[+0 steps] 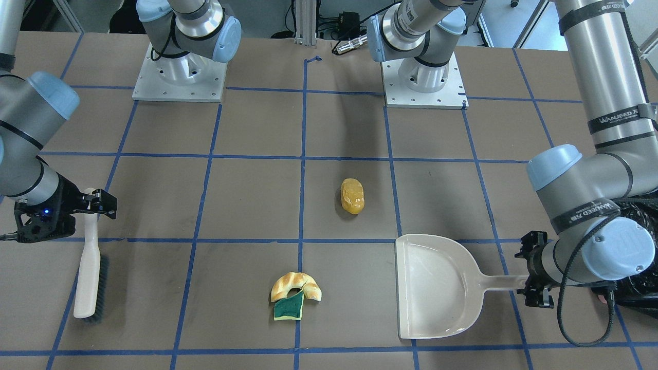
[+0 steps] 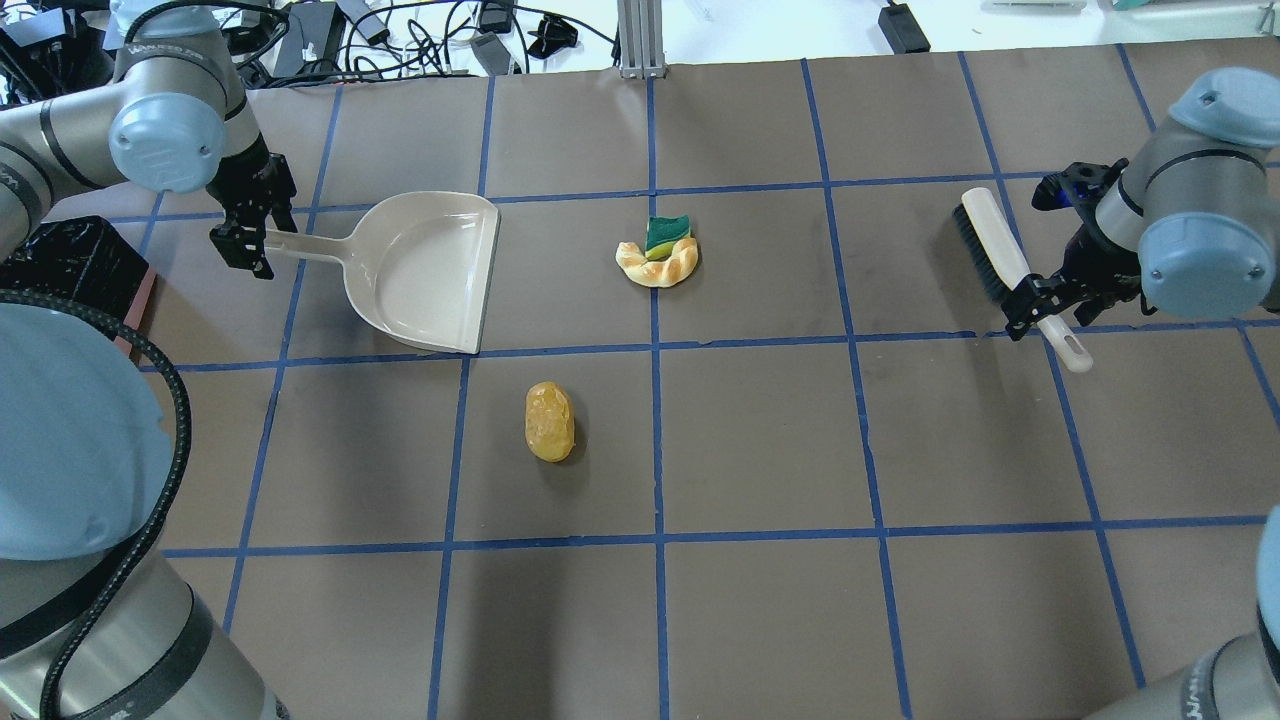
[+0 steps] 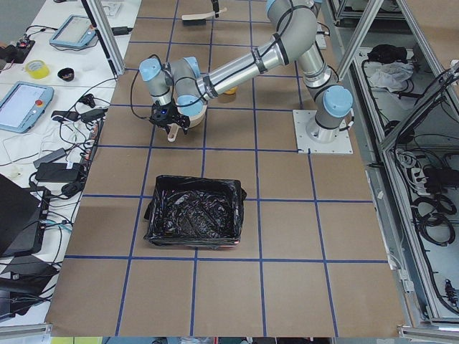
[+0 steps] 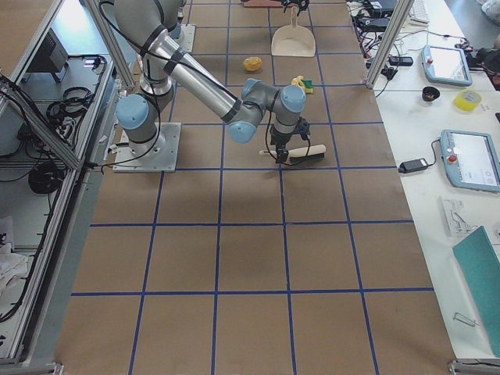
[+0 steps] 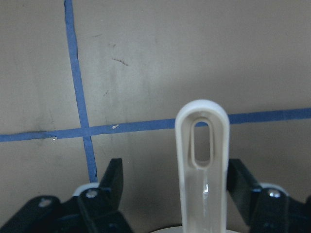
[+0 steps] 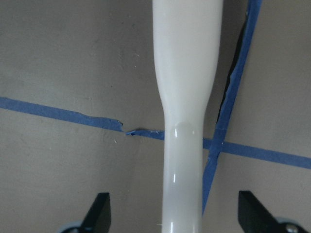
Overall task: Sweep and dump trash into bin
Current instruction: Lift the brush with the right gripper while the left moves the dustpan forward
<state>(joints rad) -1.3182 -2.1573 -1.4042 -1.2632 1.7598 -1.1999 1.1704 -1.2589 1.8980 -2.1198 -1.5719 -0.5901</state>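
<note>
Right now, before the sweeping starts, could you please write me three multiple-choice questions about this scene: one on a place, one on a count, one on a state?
1. What touches the green sponge scrap?
A. the croissant-like piece
B. the yellow-orange oval
C. the brush

2. How many trash pieces lie on the table?
A. one
B. two
C. three

3. The right gripper at the brush handle is:
A. shut on it
B. open, straddling it
C. away from it

Answers:
1 A, the scrap lies against the croissant's inner curve.
2 C, scrap, croissant and oval all lie on the bare table.
3 B, the right wrist view shows gaps on both sides of the handle.
</note>
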